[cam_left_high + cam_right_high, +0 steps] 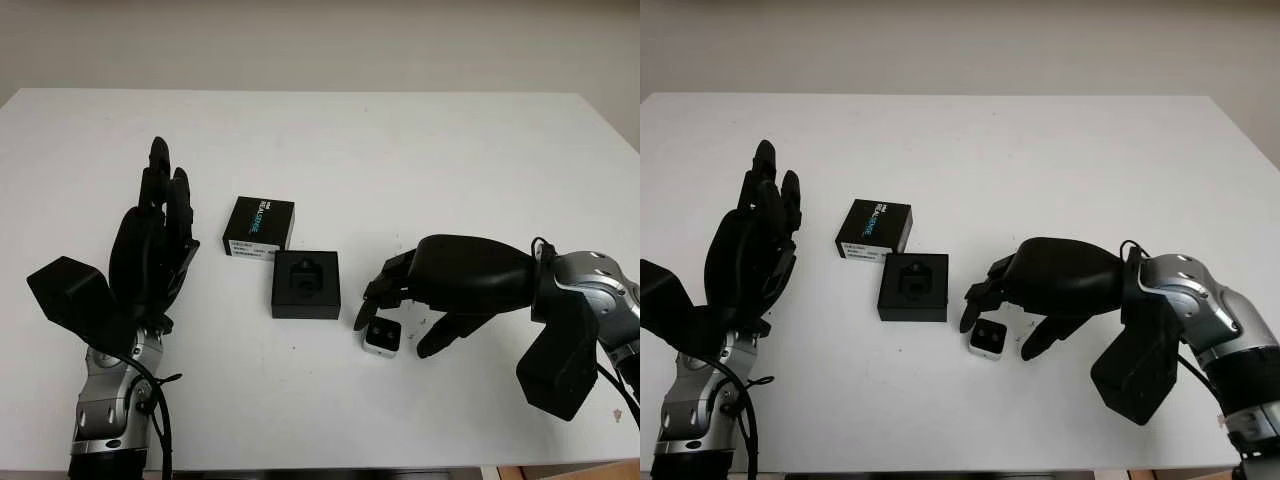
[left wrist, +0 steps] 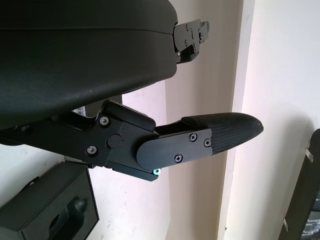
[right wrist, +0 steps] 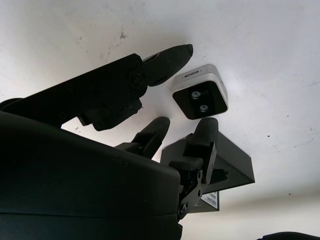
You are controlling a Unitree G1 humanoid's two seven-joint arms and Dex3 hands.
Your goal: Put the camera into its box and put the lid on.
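- The small silver-and-black camera (image 1: 381, 336) lies on the white table (image 1: 400, 150), lens face up, just right of its open black box (image 1: 305, 284); nothing is packed yet.
- My right hand (image 1: 400, 305) hovers over the camera with its fingers (image 3: 165, 62) partly curled around it. I judge it is not gripped: the right wrist view shows a gap between fingertips and casing.
- The box sits with its moulded insert facing up, ready to receive the camera.
- The lid (image 1: 259, 227), printed side up, lies just behind the box, near my left hand (image 1: 150, 245), which I keep open and raised at the table's left, holding nothing.
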